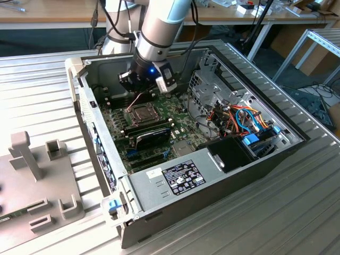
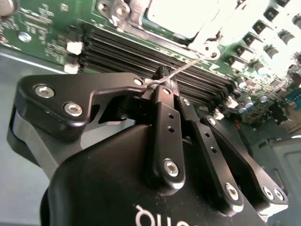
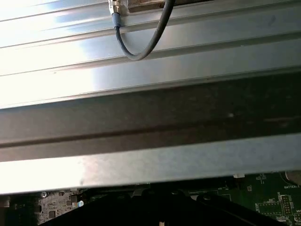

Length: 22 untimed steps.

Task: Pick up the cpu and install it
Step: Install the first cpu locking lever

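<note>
On the exterior view's left of the claw [image 1: 139, 85] stands the case wall [image 1: 87, 114], near enough that any sideways swing needs care. The claw's fingers are together, clamped on the thin wire lever [image 2: 186, 66] of the socket, as seen in the second wrist view. Just beyond the fingertips [image 2: 162, 92] run the memory slots [image 2: 131, 49]. Past them lies the cpu [image 2: 176, 16], its pale top seated in the socket and apart from the claw. I judge the step in hand to be working that lever, which wants a slow arc about its hinge with a firm pinch so the wire does not spring free. Farther to the exterior view's right of the claw, the loose cables [image 1: 241, 119] are well apart.
</note>
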Motion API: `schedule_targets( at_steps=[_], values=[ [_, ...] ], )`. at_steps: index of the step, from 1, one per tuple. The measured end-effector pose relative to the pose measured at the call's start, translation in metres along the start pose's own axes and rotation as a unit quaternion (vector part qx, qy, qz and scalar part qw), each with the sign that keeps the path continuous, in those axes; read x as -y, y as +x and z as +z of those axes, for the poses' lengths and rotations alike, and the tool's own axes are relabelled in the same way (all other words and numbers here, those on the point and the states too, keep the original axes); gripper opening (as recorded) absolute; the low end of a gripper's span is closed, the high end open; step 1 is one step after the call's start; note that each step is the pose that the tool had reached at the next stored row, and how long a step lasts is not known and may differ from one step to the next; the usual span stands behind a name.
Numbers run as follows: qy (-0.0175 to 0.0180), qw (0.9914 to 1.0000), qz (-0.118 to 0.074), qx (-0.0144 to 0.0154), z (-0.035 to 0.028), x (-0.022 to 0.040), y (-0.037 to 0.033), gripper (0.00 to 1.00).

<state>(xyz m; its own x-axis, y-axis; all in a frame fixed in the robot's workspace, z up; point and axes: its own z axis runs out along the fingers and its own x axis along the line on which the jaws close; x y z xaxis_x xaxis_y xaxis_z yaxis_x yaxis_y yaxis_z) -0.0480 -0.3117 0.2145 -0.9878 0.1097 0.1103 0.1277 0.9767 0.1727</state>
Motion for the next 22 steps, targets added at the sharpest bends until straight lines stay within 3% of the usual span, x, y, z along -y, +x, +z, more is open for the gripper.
schedule_targets(
  at_steps=[2, 7, 8, 9, 11, 15, 19, 22],
  values=[
    [0.0000, 1.00000, 0.000, 0.0013, -0.0007, -0.0002, 0.0026, 0.11],
    [-0.0006, 0.99999, -0.001, 0.0049, -0.0103, -0.0029, 0.0047, 0.11],
    [-0.0008, 0.99998, -0.001, 0.0063, -0.0129, -0.0034, 0.0053, 0.11],
    [-0.0010, 0.99996, -0.002, 0.0089, -0.0128, -0.0032, 0.0067, 0.11],
    [-0.0010, 0.99993, -0.002, 0.0113, -0.0124, -0.0029, 0.0095, 0.11],
    [0.0050, 0.99988, -0.002, 0.0142, -0.0113, -0.0021, 0.0112, 0.11],
    [0.0148, 0.99976, -0.001, 0.0158, -0.0114, -0.0008, 0.0111, 0.11],
    [0.0167, 0.99973, 0.000, 0.0162, -0.0115, -0.0003, 0.0111, 0.11]
  ],
)
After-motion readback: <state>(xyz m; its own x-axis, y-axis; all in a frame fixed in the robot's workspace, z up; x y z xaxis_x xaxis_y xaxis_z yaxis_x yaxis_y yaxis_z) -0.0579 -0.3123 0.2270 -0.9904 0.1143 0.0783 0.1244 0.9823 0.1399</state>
